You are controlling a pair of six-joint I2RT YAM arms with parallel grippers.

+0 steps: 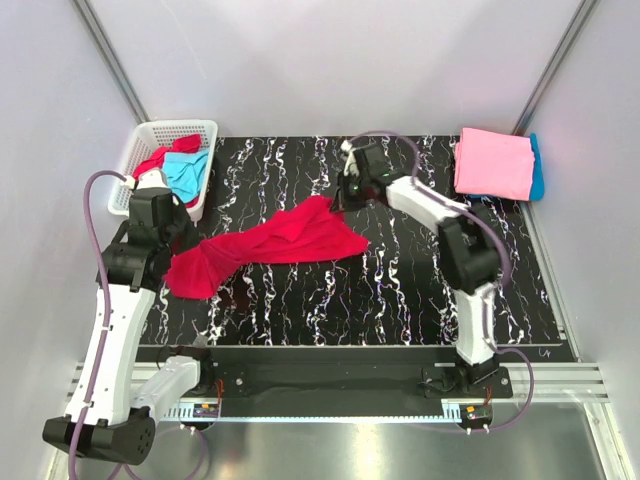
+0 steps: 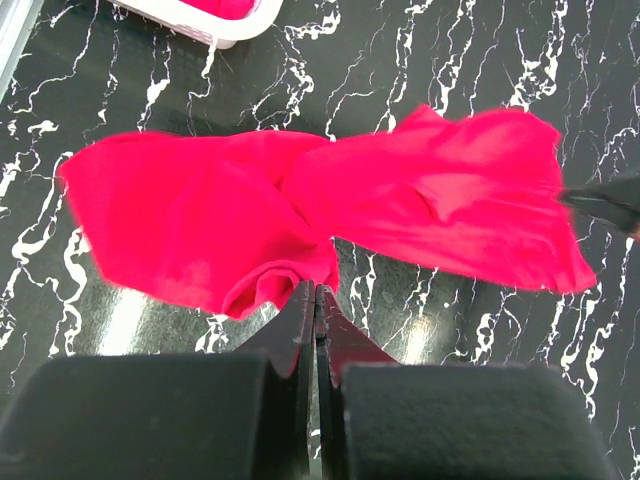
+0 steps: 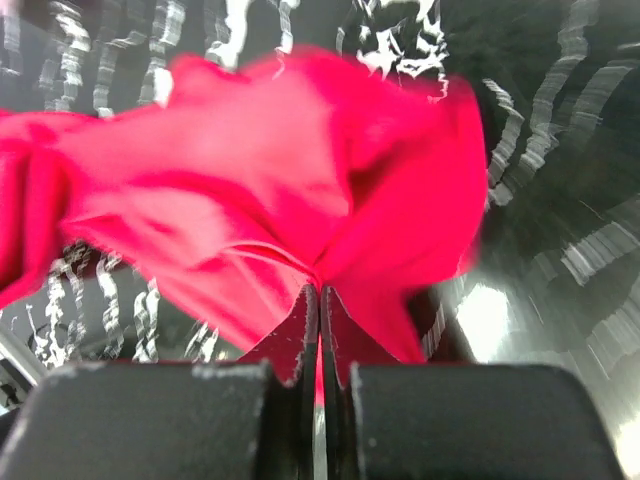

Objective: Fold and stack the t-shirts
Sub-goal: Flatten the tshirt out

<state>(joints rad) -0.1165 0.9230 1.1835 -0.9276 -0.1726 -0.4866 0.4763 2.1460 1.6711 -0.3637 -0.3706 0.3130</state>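
Observation:
A crimson red t-shirt lies stretched and crumpled across the black marbled mat. My left gripper is shut on its near-left edge. At the shirt's far-right end, my right gripper is shut on the cloth, which bunches at its tips. A folded pink t-shirt rests on a turquoise blue one at the mat's far-right corner. More red and turquoise cloth sits in the white basket.
The white lattice basket stands at the far left corner, just behind my left arm. The mat's front edge meets a black base rail. Grey walls close in on both sides.

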